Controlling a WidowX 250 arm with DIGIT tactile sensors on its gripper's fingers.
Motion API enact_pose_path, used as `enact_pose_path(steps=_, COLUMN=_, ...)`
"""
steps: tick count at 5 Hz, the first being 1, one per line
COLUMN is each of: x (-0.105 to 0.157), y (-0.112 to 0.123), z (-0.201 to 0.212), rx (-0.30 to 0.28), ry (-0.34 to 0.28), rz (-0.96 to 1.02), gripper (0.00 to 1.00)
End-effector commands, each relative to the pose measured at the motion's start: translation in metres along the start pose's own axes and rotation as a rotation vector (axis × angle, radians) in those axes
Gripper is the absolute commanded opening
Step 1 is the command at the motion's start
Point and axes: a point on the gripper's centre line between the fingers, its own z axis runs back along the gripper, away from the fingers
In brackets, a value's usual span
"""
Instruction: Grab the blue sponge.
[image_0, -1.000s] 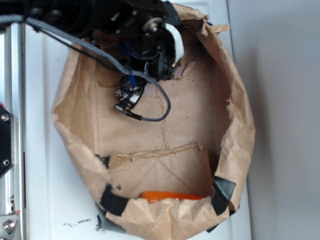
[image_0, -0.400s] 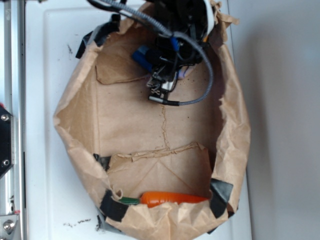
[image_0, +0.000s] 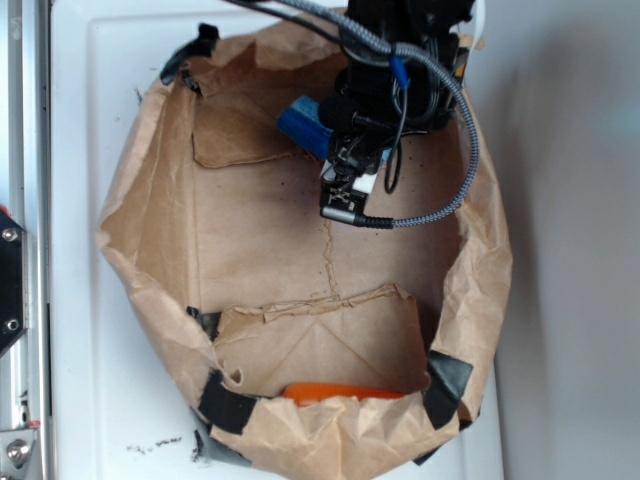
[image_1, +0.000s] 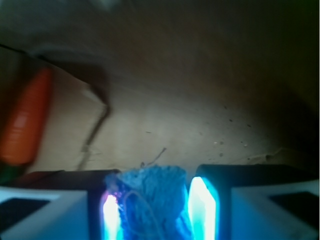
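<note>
The blue sponge (image_0: 301, 123) is a small bright blue block inside the brown paper bag (image_0: 150, 230), near its far wall. My gripper (image_0: 326, 128) reaches down from the top of the exterior view and is shut on it. In the wrist view the sponge (image_1: 152, 197) fills the gap between my two fingers (image_1: 202, 202), which press on both its sides. The arm and its cable hide the right part of the sponge in the exterior view.
An orange carrot-like object (image_0: 340, 391) lies at the bag's near wall and shows at the left of the wrist view (image_1: 25, 120). The bag's crumpled walls ring the gripper. A braided grey cable (image_0: 440, 190) loops off the wrist. A metal rail (image_0: 25, 200) runs along the left.
The arm has swung right across the bag's far end. The sponge, partly hidden under the arm a second ago, now shows more and has shifted right with the gripper.
</note>
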Motion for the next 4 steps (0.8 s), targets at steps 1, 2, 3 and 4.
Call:
enact_pose_path(steps=1, x=0.003, y=-0.030, z=0.047, rx=0.056, ry=-0.062, rz=-0.080, gripper=0.00)
enact_pose_path(steps=2, x=-0.003, y=-0.032, z=0.052, rx=0.083, ry=-0.057, rz=-0.067, gripper=0.00)
enact_pose_path(steps=3, x=-0.008, y=-0.041, z=0.060, rx=0.128, ry=-0.053, rz=-0.052, gripper=0.00)
enact_pose_path(steps=4, x=-0.014, y=-0.048, z=0.061, rx=0.183, ry=-0.092, rz=-0.077, gripper=0.00)
